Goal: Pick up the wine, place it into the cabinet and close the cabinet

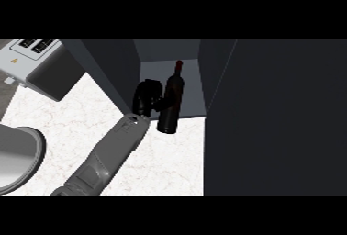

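Dark wine bottle (pixel 170 98) is at the open cabinet's mouth, its base near the cabinet floor's front edge, above the marbled tabletop (pixel 169 160). Left robot hand (pixel 146 97) sits against the bottle's left side (black against shadow, so I cannot tell whether it holds the bottle).

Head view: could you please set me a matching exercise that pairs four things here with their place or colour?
Things:
1. wine bottle
2. robot hand
3. toaster
4. counter

Descriptions:
A. view's top left corner
B. white, marbled
C. dark, in the cabinet's opening
D. black, just left of the bottle

Pairs: 1-C, 2-D, 3-A, 4-B.
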`<state>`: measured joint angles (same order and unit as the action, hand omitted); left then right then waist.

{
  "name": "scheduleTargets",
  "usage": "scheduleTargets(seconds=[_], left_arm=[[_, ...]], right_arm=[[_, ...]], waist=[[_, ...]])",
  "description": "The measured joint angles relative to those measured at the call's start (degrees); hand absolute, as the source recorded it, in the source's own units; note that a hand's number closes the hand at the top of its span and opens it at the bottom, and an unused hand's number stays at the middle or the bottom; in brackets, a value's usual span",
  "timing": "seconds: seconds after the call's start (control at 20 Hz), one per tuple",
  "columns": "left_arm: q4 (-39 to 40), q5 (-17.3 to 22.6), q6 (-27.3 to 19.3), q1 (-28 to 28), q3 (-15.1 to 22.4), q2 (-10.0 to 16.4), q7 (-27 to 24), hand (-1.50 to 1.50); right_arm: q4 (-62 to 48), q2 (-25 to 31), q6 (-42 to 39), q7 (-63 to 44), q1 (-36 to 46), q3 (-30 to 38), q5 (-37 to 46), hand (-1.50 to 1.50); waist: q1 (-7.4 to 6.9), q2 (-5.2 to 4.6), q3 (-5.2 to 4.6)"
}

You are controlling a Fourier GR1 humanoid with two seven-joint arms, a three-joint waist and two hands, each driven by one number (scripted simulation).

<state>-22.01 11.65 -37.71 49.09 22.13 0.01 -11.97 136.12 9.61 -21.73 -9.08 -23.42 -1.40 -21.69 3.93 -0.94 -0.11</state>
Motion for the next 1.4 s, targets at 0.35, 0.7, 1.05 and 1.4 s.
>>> scheduleTargets(seconds=[0.35,0.7,1.05,1.4], left_arm=[[4.46,3.52,-0.73,2.56,-3.0,0.01,-4.32,1.5],[8.85,6.07,-1.95,6.57,-7.59,0.0,-7.7,1.5],[13.59,1.95,-5.84,12.03,-4.22,0.05,-7.93,1.5],[15.37,-1.42,-7.68,14.38,-0.29,0.01,-5.85,1.5]], right_arm=[[-0.25,0.1,-0.38,-0.38,0.33,-0.87,-0.66,-1.5],[-0.58,0.38,-1.8,1.02,-0.85,-0.41,-1.29,-1.5],[-0.89,0.8,-2.57,1.34,-0.06,-1.02,-1.83,-1.5],[-1.28,0.96,-3.31,1.82,0.33,-1.16,-2.42,-1.5]], waist=[[0.52,-0.18,-0.03],[1.11,-0.46,-0.03],[1.96,-0.61,0.01],[2.97,-0.76,0.04]])
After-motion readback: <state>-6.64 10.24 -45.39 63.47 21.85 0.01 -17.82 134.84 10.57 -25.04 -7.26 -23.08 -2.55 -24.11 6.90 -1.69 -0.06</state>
